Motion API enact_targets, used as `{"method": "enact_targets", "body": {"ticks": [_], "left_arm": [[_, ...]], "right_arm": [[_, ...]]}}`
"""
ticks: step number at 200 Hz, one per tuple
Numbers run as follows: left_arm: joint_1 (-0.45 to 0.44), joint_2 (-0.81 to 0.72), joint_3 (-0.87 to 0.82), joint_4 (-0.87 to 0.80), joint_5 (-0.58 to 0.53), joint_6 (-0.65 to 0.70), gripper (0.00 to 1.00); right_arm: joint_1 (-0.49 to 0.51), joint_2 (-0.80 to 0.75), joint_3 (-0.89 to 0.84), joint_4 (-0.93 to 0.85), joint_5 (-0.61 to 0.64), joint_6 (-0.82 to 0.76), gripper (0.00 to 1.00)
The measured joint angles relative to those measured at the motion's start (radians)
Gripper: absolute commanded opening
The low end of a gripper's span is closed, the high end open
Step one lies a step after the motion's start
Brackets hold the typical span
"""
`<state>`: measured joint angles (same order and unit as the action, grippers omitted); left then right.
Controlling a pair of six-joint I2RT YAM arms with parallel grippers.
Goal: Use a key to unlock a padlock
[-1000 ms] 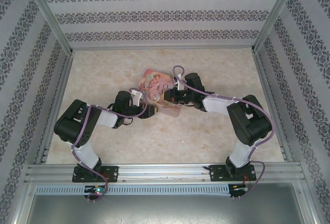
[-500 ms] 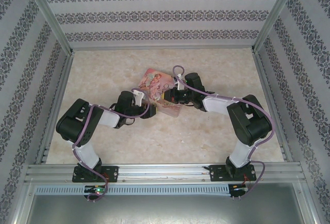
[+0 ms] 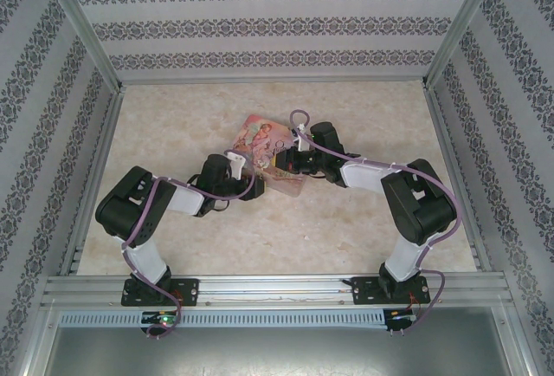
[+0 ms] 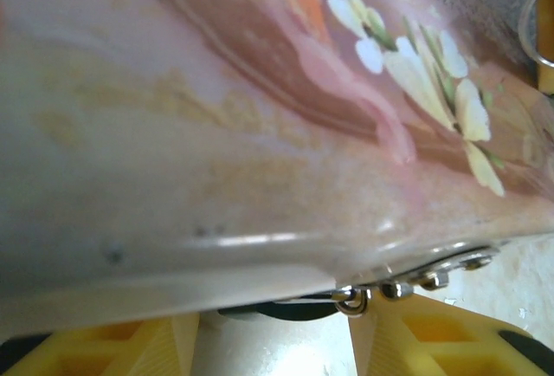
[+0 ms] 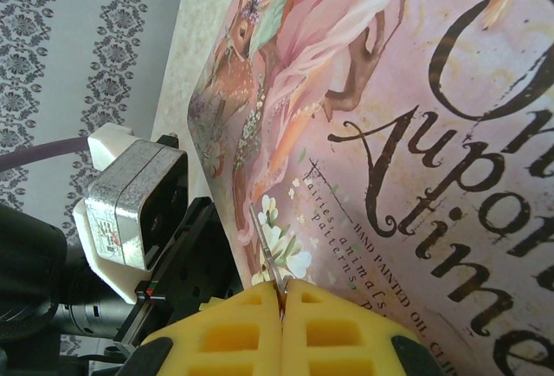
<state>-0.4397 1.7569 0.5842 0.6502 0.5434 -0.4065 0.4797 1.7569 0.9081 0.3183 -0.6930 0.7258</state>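
Tin (image 3: 260,138), pink and painted with flowers and lettering, lies askew near the middle of the tabletop (image 3: 363,116), well away from all four edges.

The left gripper (image 4: 273,337) sits at the tin's near-left side, low against its side wall. Its yellow jaws stand spread, one at each lower corner of the left wrist view, with pale tabletop showing in the gap (whether either pad touches the tin I cannot tell). Just above that gap a short ball chain (image 4: 407,286) runs along the tin's lower rim and ends in a small loop. A silver ring (image 4: 523,21) lies over the lid farther along.

The right gripper (image 5: 281,294) reaches over the lid from the right side. Its jaws are pressed together on the silver ring, which shows edge-on as a thin silver line sticking out from between the pads. The ring reaches across the painted white flowers at the tin's edge nearest the left gripper (whether it touches the lid I cannot tell). Where the padlock sits I cannot tell.
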Motion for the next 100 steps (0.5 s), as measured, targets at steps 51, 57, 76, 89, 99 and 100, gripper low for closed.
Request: {"method": "enact_targets", "body": {"ticks": [51, 57, 76, 89, 99, 100], "left_arm": [[-0.013, 0.000, 0.009, -0.020, -0.015, 0.002, 0.47], [-0.013, -0.001, 0.010, -0.022, -0.017, 0.003, 0.46], [-0.019, -0.003, 0.014, -0.034, -0.028, 0.006, 0.45], [-0.024, -0.005, 0.018, -0.045, -0.035, 0.008, 0.44], [-0.027, -0.006, 0.023, -0.056, -0.041, 0.008, 0.44], [-0.028, -0.006, 0.023, -0.058, -0.042, 0.009, 0.44]], "right_arm": [[0.000, 0.000, 0.000, 0.000, 0.000, 0.000, 0.00], [0.000, 0.000, 0.000, 0.000, 0.000, 0.000, 0.00], [0.000, 0.000, 0.000, 0.000, 0.000, 0.000, 0.00], [0.000, 0.000, 0.000, 0.000, 0.000, 0.000, 0.00], [0.000, 0.000, 0.000, 0.000, 0.000, 0.000, 0.00], [0.000, 0.000, 0.000, 0.000, 0.000, 0.000, 0.00]]}}
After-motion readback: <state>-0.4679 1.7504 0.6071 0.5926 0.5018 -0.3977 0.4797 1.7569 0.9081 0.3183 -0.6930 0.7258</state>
